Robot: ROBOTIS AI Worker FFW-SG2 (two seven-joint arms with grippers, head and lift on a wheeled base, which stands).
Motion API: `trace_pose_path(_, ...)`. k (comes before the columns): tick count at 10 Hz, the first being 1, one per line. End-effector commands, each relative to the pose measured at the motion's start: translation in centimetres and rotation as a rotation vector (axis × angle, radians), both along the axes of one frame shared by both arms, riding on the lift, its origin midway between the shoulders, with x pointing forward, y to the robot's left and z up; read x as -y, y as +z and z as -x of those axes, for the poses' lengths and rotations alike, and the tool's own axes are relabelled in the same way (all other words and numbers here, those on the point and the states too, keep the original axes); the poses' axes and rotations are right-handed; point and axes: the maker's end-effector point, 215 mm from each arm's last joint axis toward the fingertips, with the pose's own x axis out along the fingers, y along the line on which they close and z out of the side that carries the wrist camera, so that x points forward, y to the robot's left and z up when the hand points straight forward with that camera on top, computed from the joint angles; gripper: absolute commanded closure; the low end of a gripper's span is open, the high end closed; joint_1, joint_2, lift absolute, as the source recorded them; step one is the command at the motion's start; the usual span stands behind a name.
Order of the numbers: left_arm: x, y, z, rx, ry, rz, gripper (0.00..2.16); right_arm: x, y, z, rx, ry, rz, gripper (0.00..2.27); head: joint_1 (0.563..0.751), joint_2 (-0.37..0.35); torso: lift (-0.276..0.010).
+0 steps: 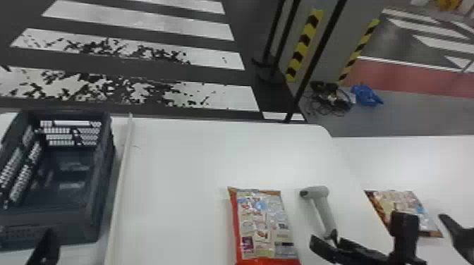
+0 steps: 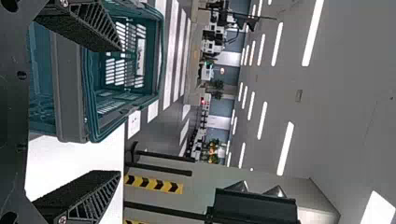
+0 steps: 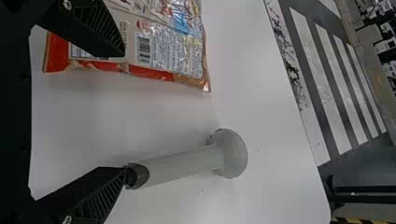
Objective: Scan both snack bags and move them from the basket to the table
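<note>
One snack bag (image 1: 262, 225) lies left of the scanner (image 1: 322, 208), another bag (image 1: 405, 202) right — my left claw (image 1: 46, 250) and right claw (image 1: 377, 228) gape apart.

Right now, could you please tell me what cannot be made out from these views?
- Near end of the red-edged snack bag: head view, cut by the bottom edge.
- Near-left corner of second snack bag: head view, hidden behind the right arm.
- Near floor of basket: head view, hidden by its near wall.
- Whether right gripper touches handheld barcode scanner: right wrist view, fingertip overlaps its handle end.
</note>
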Motion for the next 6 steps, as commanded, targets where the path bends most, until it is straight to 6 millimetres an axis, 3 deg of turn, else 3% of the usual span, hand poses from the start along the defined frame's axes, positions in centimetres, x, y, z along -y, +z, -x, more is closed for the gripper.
trace_pose_path(1,-0.1,-0.2,0.0,-0.003,0.002,0.001,0.05,-1.8,-0.8,1.4,-0.051,0.004,-0.049,0.07,0.695,-0.259,-0.098)
trace_pose_path(3,-0.2,-0.3,-0.2,-0.003,0.002,-0.001,0.05,-3.3,-1.1,1.1,-0.061,0.020,-0.087,0.07,0.695,-0.229,-0.098)
trace_pose_path(6,-0.4,-0.1,-0.2,0.000,0.003,-0.004,0.05,-4.0,-1.2,-3.1,-0.016,0.035,-0.107,0.07,0.695,-0.185,-0.098)
